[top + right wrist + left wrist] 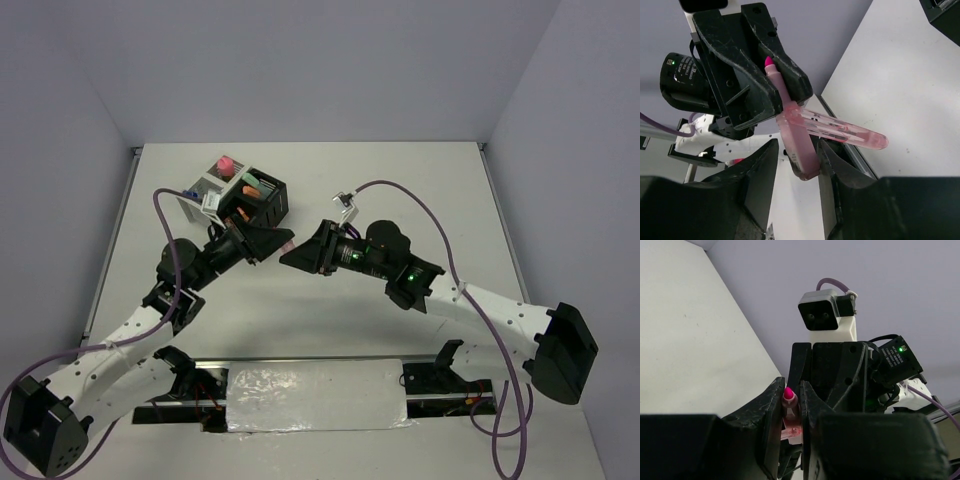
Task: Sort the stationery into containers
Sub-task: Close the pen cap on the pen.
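Observation:
A pink highlighter (799,145) with an uncapped magenta tip (788,393) hangs between the two grippers above the table. My left gripper (790,405) is shut on it near the tip. My right gripper (797,167) is open around its rear end; one finger touches it and a gap shows on the other side. A clear pink cap (850,131) sticks out sideways from the marker. In the top view the marker (287,245) is a small pink spot between the left gripper (268,242) and the right gripper (298,254). The mesh bins (268,208) stand just behind, holding orange and green markers (252,186) and a pink-capped bottle (226,161).
A black bin's corner (946,14) shows at the top right of the right wrist view. A crinkled clear sheet (315,395) lies at the near edge between the arm bases. Grey walls enclose the white table (400,190).

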